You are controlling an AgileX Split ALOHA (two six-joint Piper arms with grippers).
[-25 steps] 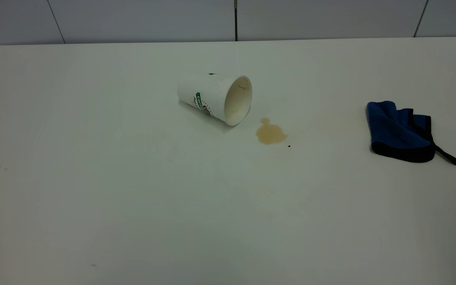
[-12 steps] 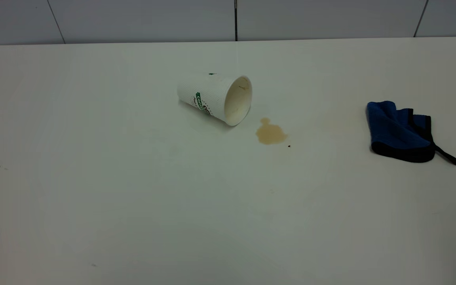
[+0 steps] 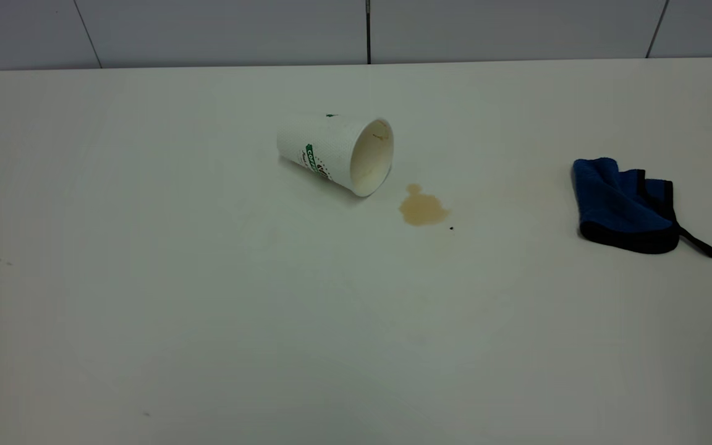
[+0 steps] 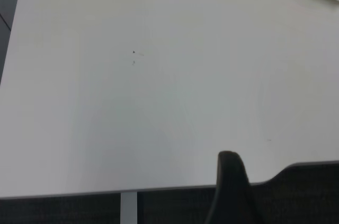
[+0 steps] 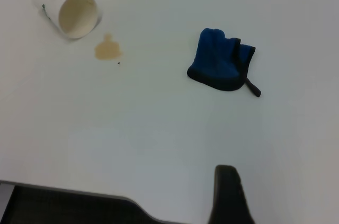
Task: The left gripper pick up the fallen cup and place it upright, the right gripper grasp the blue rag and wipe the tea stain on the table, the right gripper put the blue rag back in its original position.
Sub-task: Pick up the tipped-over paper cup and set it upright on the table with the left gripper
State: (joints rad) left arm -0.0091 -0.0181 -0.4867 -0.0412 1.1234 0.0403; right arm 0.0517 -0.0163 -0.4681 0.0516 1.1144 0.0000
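Grippers sit back at the table's (image 3: 146,185) near edge, one black finger (image 4: 230,181) each in view, opening impossible to tell. Paper cup (image 3: 337,151) lies sideways beside the tea stain (image 3: 423,209), blue rag (image 3: 625,207) well apart. An off-centre pinch could roll or crush the cup.

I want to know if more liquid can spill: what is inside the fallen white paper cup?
The white textured paper cup lies on its side, mouth open toward the light-brown tea stain. Its inside wall shows tan staining; no pooled liquid is visible. The deepest part near the bottom is not clearly seen.
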